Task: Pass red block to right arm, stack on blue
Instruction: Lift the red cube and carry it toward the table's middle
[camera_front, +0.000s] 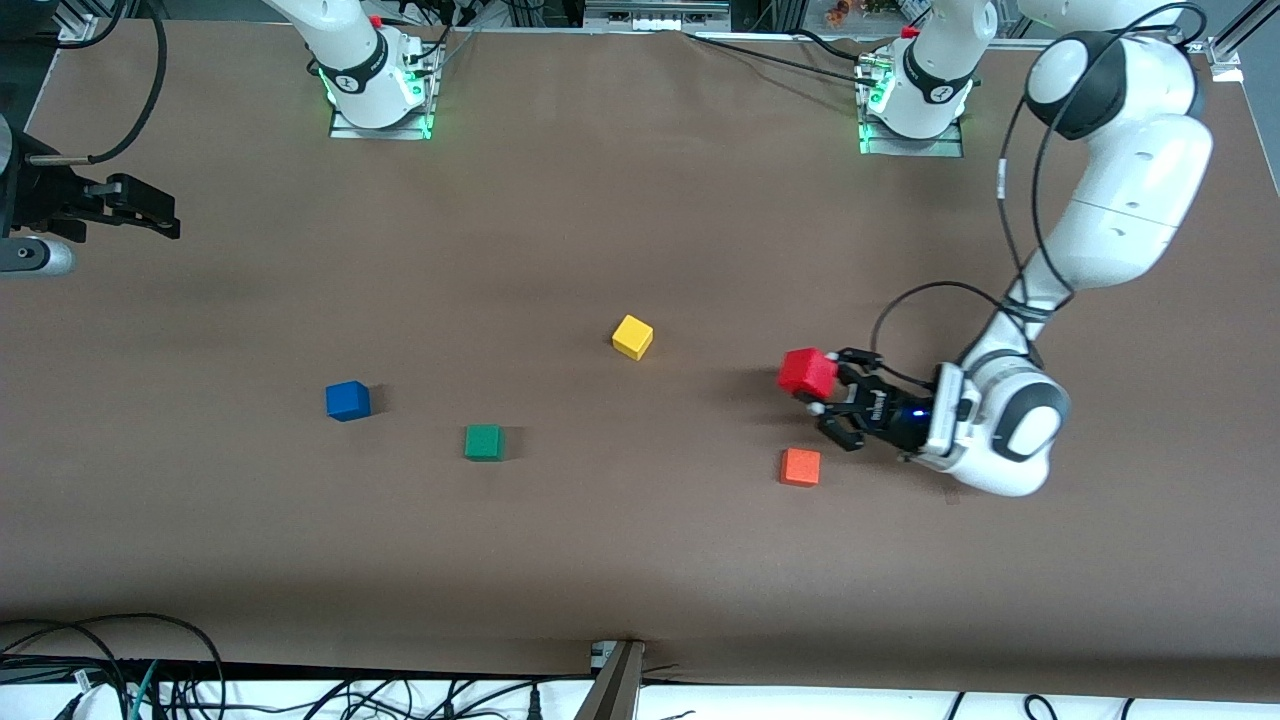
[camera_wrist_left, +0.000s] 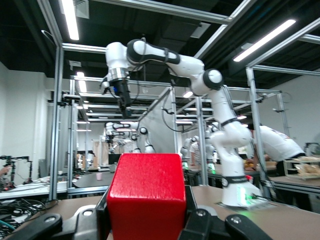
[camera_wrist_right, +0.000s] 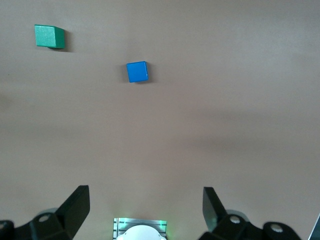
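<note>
- The left gripper (camera_front: 822, 392) was clamped on the red block (camera_front: 807, 372), its black claw fingers (camera_wrist_left: 197, 220) pressed against two opposite side faces, with the block's top and front standing clear of the claw.
- The block was held up off the table (camera_front: 640, 560), over bare cloth toward the left arm's end, above and beside the orange cube (camera_front: 800, 467) (the lighter one, not to be confused with it).
- It looked like a rigid painted cube with flat, square faces and crisp edges: probably light, not fragile, perhaps a little slick. A firm pinch on two parallel faces should hold it.
- For the handover, the free pair of faces seemed the place for the other arm to grip, crosswise to the present hold.
- The right gripper (camera_wrist_right: 145, 210) was spread wide and empty, hanging high above the right arm's end of the table and waiting.
- The blue cube (camera_front: 347, 400) sat on the table below it, near the green cube (camera_front: 484, 442), well apart from the red block; a yellow cube (camera_front: 632, 337) lay between.
</note>
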